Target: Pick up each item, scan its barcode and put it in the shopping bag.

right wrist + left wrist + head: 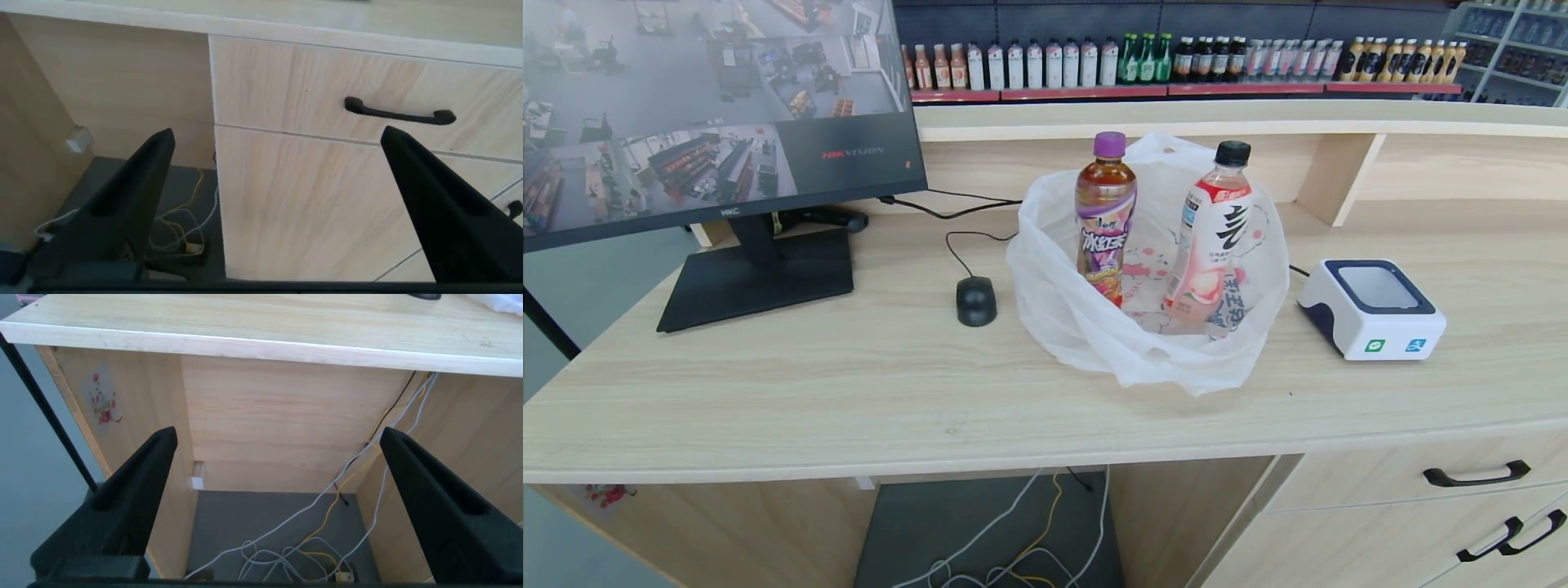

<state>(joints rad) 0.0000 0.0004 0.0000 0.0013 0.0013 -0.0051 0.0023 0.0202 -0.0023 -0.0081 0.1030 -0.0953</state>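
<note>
A white plastic shopping bag (1086, 327) stands open on the wooden counter (849, 384). Two bottles stand upright inside it: a brown tea bottle with a purple cap (1104, 214) on the left and a pink peach drink bottle with a black cap (1211, 233) on the right. A white and dark blue barcode scanner (1370, 308) sits on the counter to the right of the bag. My left gripper (274, 490) is open in front of the counter edge, facing the cable recess. My right gripper (278, 196) is open in front of the drawers, nothing between its fingers.
A monitor on a black stand (756, 278) occupies the counter's left, with a black mouse (975, 300) beside the bag. Drawers with black handles (1476, 475) sit under the counter at right. Loose cables (302, 547) hang in the recess. Shelves of bottles (1176, 59) line the back.
</note>
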